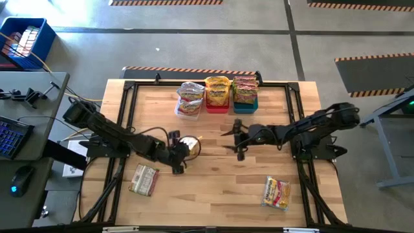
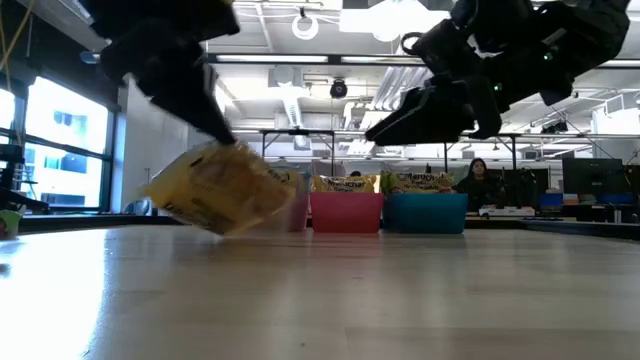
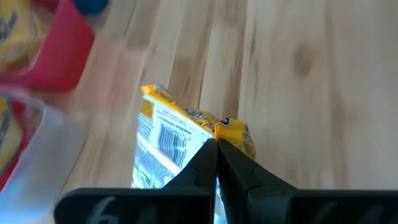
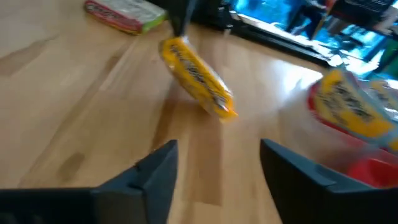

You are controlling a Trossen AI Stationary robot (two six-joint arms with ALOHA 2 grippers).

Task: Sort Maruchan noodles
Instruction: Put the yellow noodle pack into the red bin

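Observation:
A yellow Maruchan noodle packet [image 1: 189, 144] hangs at mid-table with my left gripper [image 1: 178, 155] shut on it; the low view shows the packet [image 2: 222, 190] tilted below the dark fingers. My right gripper [image 1: 234, 137] stands open just right of it, pointing at the packet [image 4: 198, 78], nothing between its fingers [image 4: 217, 165]. A reddish-pink and green packet [image 1: 143, 179] lies flat near the front left. Another yellow packet [image 1: 276, 193] lies flat at the front right. Clear [image 1: 188, 109], red [image 1: 217, 106] and teal [image 1: 246, 105] bins at the far edge hold more packets. My left gripper pinches the yellow packet's upper edge [image 3: 229, 129] between its two fingertips [image 3: 200, 163]. The fingers slant down from the table's left. The packet hangs tilted below them, its far corner [image 2: 165, 190] lower, and looks lifted clear of the table.
The three bins stand side by side at the table's far edge. A black frame [image 1: 129, 110] runs around the wooden top. Bare wood lies between the two front packets. In the low view a person [image 2: 478, 182] sits far behind the table.

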